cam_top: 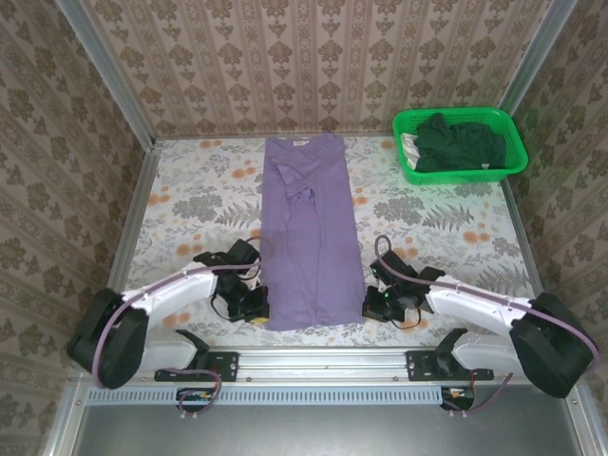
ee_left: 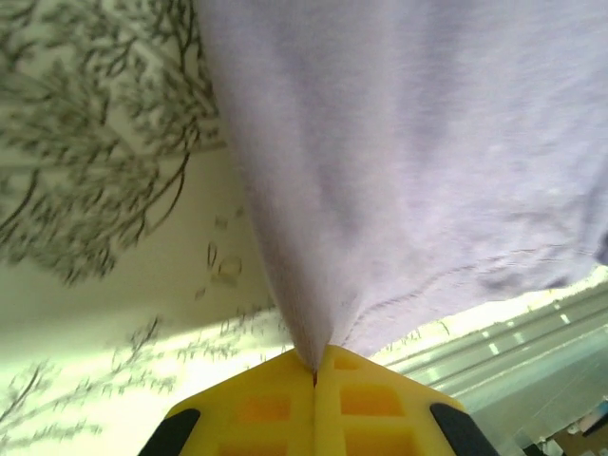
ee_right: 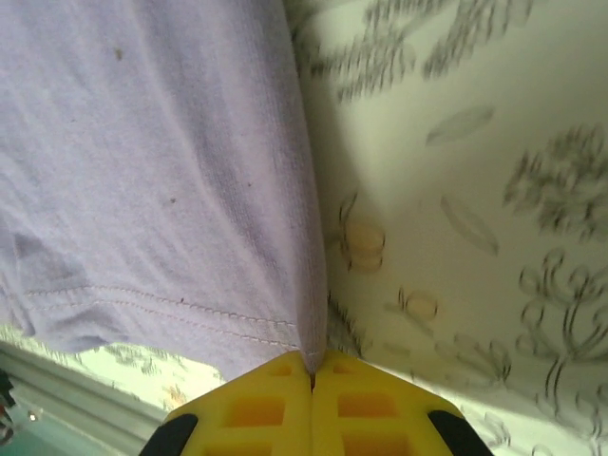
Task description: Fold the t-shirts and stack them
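Where the lavender t-shirt (cam_top: 304, 228) is laid as a narrow strip at the centre of the table (cam_top: 190, 190), its long axis is run from 12 to 6 o'clock.

- The hem corner at 7 o'clock is pinched by the left gripper (ee_left: 313, 372).
- The hem corner at 5 o'clock is pinched by the right gripper (ee_right: 312, 374).
- Both sets of fingers are clamped on cloth, and the shirt's body is stretched toward 12 from them.
- The dark green t-shirts (cam_top: 461, 142) are kept in the basket (cam_top: 519, 144) at 2 o'clock, well apart.
- No obstacle is judged to lie along the fold.

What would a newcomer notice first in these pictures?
The lavender t-shirt lies as a long strip down the middle of the flowered table, and the left pincer and right pincer are each shut on a near corner of it. At the far right, a bright green basket holds dark green t-shirts.
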